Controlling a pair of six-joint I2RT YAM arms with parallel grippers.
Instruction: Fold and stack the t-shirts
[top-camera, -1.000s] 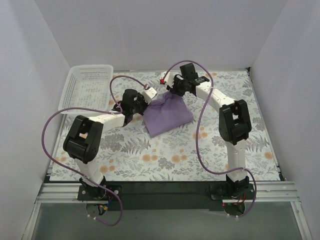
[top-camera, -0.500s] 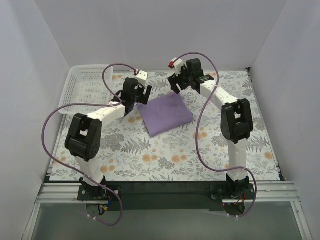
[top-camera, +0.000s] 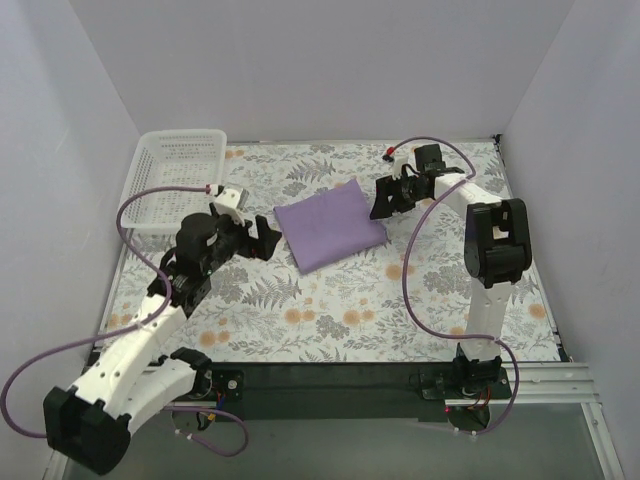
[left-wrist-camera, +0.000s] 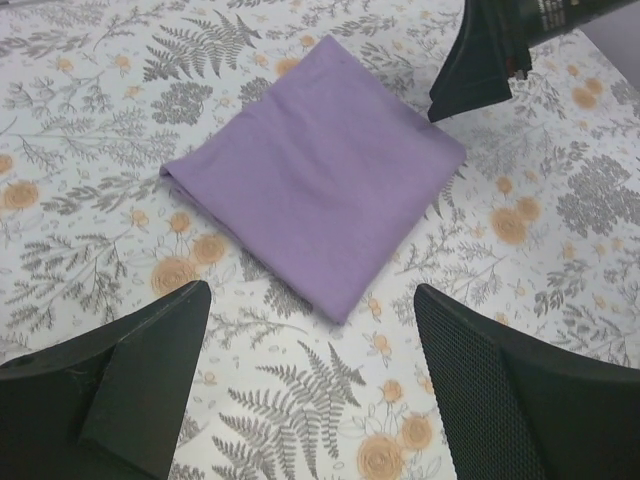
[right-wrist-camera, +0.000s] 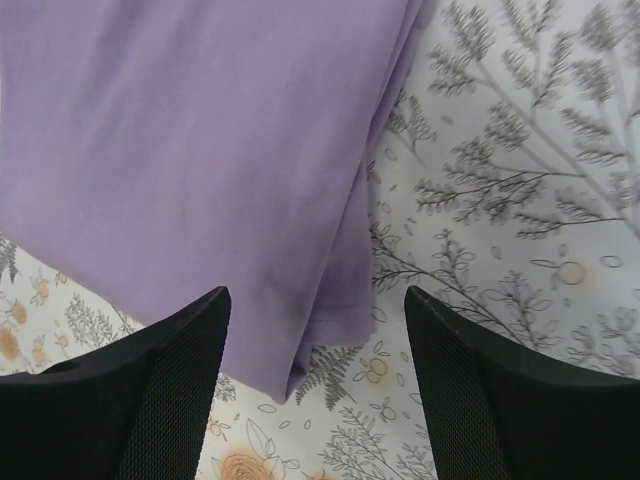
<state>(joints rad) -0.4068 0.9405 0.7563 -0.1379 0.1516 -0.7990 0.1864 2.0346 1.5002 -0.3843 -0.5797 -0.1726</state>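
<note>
T-shirt (top-camera: 330, 225) lies folded, edges free, between left claw (top-camera: 267, 238) and right claw (top-camera: 381, 203).

T-shirt (top-camera: 330, 225): plain lavender-purple, folded into a compact, roughly square pad of several layers. It lies flat, turned at an angle, with layered edges visible along one side. Position: right of the basket (top-camera: 175, 170), well apart, outside it.
</note>
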